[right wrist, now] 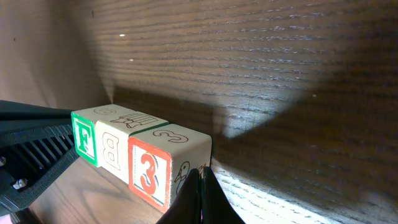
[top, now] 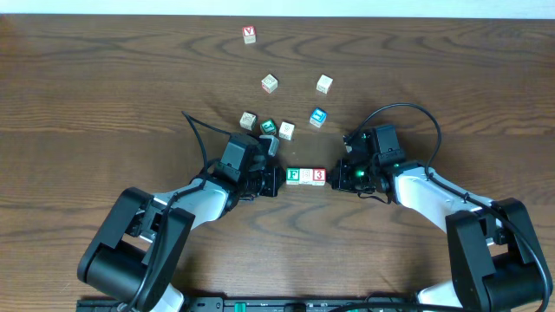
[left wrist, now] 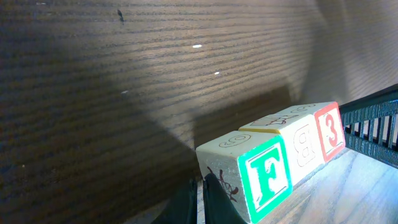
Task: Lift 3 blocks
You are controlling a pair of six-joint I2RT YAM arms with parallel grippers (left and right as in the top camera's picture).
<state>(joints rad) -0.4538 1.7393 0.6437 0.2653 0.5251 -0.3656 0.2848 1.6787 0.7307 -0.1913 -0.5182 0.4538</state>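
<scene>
Blocks are staying in one row because I'm squeezing them endwise between my left gripper and right gripper, both clenched.

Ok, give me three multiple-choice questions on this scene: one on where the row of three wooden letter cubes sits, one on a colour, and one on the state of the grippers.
1. Where is the row of three small wooden letter cubes?
A. left of both grippers
B. between the left gripper and the right gripper
C. right of both grippers

2. What colour is the letter on the wooden cube with the F?
A. green
B. blue
C. red

3. How do the two grippers' jaws stand?
A. both wide open
B. one open, one shut
C. both shut

Answers:
1 B, one gripper sits at each end of the row.
2 A, the F is green on a white face.
3 C, each wrist view shows its fingers pressed together.
</scene>
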